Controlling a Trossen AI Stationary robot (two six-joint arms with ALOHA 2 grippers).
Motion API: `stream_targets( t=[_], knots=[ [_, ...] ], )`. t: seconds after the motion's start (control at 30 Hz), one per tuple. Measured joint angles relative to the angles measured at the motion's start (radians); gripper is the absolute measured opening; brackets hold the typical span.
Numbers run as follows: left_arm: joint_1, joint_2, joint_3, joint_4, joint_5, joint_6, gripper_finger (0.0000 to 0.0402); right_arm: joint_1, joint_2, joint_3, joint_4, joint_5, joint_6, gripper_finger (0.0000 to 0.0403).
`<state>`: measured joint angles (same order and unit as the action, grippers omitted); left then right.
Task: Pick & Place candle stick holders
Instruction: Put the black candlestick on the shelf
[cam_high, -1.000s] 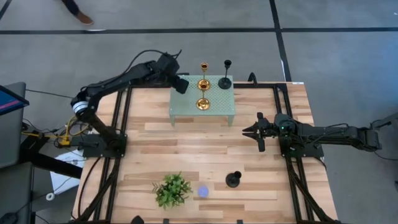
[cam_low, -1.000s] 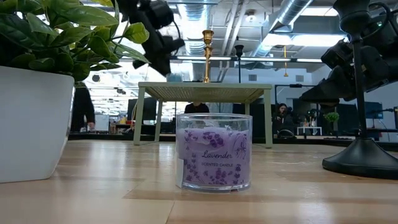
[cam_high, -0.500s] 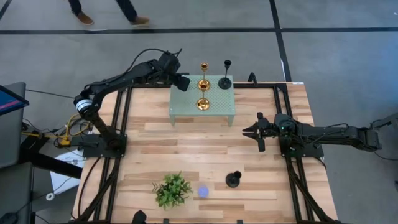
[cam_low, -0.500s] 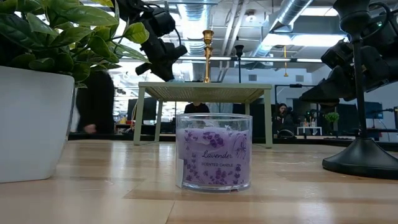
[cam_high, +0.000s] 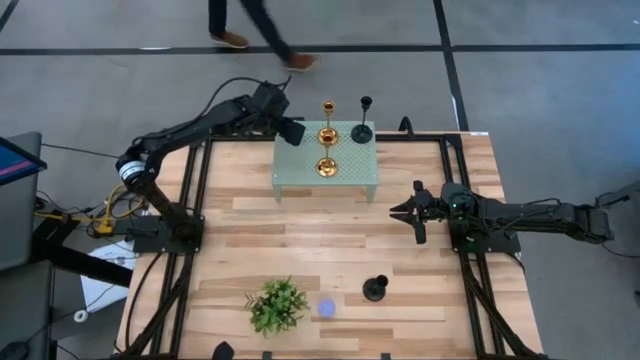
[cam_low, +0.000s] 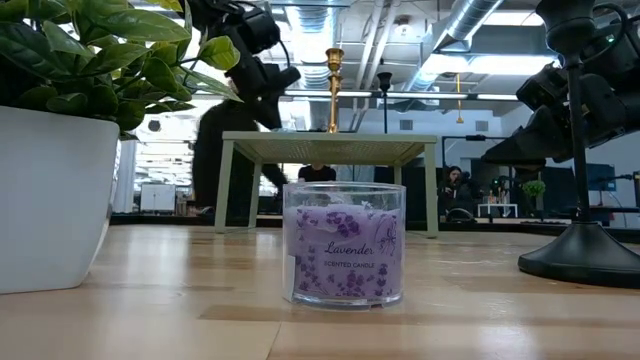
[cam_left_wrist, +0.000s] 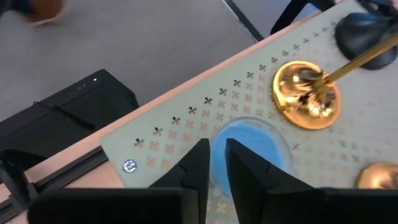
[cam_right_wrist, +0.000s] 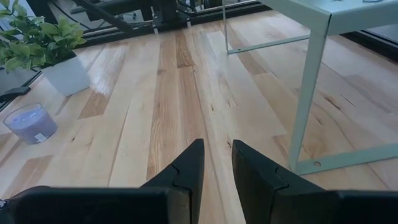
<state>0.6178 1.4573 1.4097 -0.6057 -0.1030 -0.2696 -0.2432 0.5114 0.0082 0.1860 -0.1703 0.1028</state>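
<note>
My left tool (cam_left_wrist: 216, 149), fingers just parted slightly above the blue candle (cam_left_wrist: 252, 146) on the far-edge stand (cam_high: 300, 180) beside three candle stick holders (cam_high: 325, 166), leaves the fourth holder (cam_high: 375, 289) near the surface's front edge, right tool (cam_right_wrist: 216, 149) idle, fingers apart.

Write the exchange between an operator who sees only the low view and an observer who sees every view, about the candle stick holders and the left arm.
Operator: I make out two stems on the small green table. How many holders stand there?
Observer: Three. From above, one gold holder, a second gold holder in line with it, and a black holder stand on the small green table.
Operator: What lies under the left gripper?
Observer: Its wrist view shows a blue cylinder on the tabletop just beyond the left gripper, beside a gold base.
</note>
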Motion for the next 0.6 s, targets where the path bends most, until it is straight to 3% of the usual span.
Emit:
stream_targets(
  t=[0.33,0.6],
  knots=[
    [-0.054,-0.115,0.000,0.000,0.028,0.003,0.0056,0.000,0.000,0.000,-0.002,0.000,0.000,0.0075],
    [-0.191,-0.214,0.000,0.000,0.029,0.124,0.0041,0.000,0.000,0.000,-0.001,0.000,0.000,0.0075]
  ],
)
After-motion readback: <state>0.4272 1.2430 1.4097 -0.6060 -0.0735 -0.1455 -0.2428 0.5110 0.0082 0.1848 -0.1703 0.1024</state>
